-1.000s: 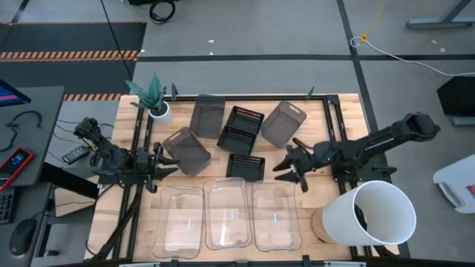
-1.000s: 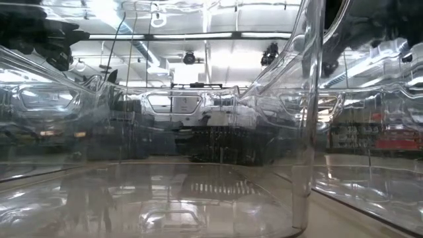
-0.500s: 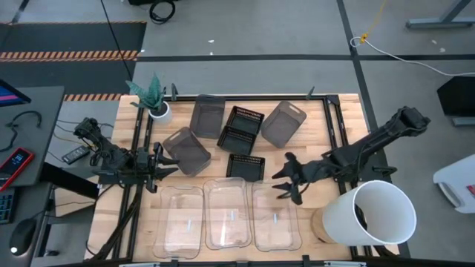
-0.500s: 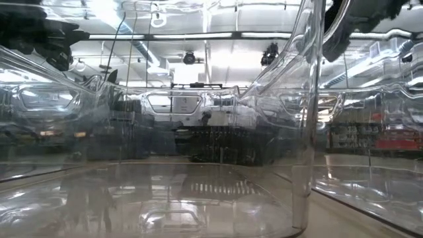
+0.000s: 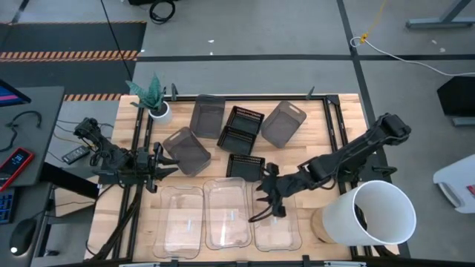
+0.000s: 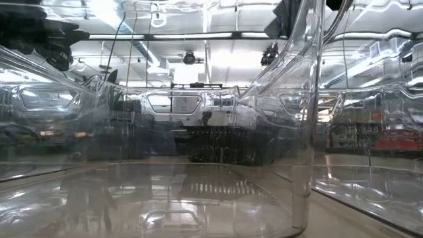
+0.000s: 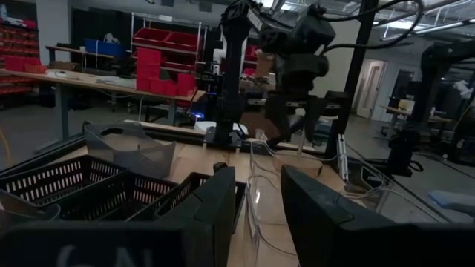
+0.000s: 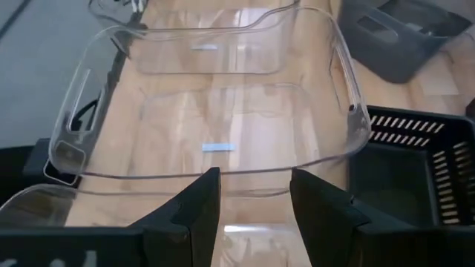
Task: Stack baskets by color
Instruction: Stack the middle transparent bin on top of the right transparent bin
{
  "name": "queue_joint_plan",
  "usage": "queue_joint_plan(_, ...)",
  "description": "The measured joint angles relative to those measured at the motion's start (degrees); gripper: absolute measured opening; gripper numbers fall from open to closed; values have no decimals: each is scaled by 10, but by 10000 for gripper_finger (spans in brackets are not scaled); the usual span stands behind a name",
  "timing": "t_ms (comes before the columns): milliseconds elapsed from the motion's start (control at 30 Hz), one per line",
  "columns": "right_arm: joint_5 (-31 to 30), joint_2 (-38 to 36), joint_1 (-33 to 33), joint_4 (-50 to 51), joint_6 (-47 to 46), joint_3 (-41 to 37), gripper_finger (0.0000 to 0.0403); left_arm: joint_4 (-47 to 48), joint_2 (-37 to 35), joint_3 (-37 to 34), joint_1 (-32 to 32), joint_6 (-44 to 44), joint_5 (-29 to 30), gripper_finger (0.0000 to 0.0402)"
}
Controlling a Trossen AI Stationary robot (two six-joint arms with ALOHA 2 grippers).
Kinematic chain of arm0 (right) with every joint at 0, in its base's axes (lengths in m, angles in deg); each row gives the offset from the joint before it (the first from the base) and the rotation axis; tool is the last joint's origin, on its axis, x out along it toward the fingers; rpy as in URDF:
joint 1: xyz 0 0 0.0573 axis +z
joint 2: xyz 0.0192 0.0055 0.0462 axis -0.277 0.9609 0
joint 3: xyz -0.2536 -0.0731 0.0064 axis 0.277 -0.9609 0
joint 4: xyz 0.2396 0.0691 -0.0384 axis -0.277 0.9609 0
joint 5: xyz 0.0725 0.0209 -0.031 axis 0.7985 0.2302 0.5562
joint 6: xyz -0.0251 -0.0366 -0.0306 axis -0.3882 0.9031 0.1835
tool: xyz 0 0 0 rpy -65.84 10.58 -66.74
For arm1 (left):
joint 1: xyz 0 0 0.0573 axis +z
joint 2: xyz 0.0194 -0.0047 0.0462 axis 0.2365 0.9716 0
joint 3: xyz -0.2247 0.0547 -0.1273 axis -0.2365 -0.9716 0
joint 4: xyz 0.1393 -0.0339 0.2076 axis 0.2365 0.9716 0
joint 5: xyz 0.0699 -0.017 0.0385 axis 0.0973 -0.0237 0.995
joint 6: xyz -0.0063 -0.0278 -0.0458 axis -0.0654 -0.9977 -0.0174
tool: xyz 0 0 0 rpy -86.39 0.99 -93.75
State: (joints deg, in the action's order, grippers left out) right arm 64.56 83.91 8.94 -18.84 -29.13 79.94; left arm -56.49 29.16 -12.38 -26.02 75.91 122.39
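Nearest, at the table's 6 o'clock edge: three clear baskets side by side, right gripper hovering open-jawed over the long wall shared by the right clear basket and the middle clear basket; best to straddle one rim only, squarely, then lift straight up before shifting toward 9 o'clock, minding the white bucket close at 4 o'clock. Farther, toward 12 o'clock: black baskets and grey baskets crowded, little room there. At 9 o'clock, left gripper waiting, fingers parted on nothing.
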Motion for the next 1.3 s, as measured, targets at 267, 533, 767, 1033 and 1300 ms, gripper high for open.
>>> queue_joint_plan(267, -1, 62, -11, 64, 22, 96, 169, 0, 0, 0, 0, 0, 0, 117)
queue_joint_plan(533, 7, 134, -28, 79, 69, 184, 169, 0, 0, 0, 0, 0, 0, 117)
queue_joint_plan(767, 22, 200, -42, 110, 123, 265, 169, 0, 0, 0, 0, 0, 0, 117)
queue_joint_plan(1033, 10, 225, -72, 96, 189, 284, 201, 0, 0, 0, 0, 0, 0, 117)
queue_joint_plan(1300, 23, 225, -106, 83, 200, 247, 263, 0, 0, 0, 0, 0, 0, 117)
